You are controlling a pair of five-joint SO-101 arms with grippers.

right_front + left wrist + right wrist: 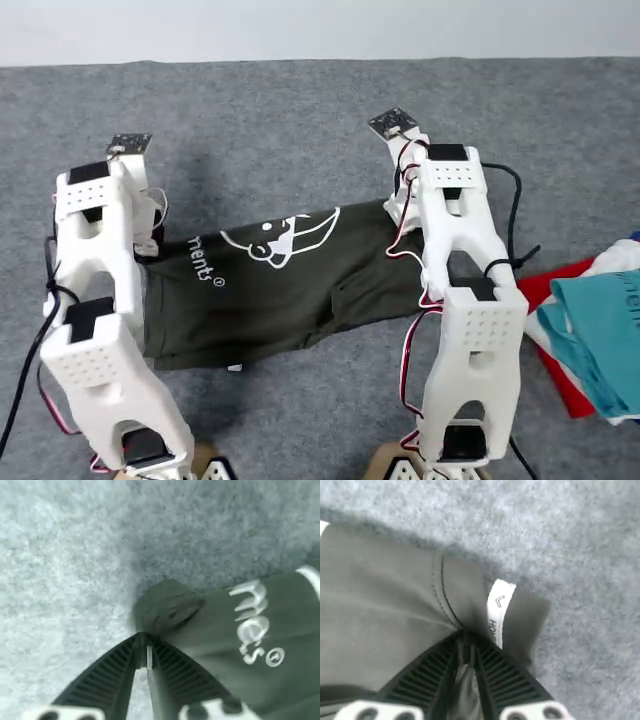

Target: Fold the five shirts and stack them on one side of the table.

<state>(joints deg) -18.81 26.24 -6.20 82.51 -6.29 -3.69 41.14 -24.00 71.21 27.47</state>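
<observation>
The dark shirt (290,285) lay stretched mid-table, the left gripper (143,647) shut beside one end and the right gripper (465,647) clamped on the other; no folded stack was evident, and a loose heap of shirts (590,330) lay unfolded beside the right arm.

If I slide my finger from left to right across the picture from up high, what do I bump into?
Left arm → dark green shirt → right arm → pile of colourful shirts.
</observation>
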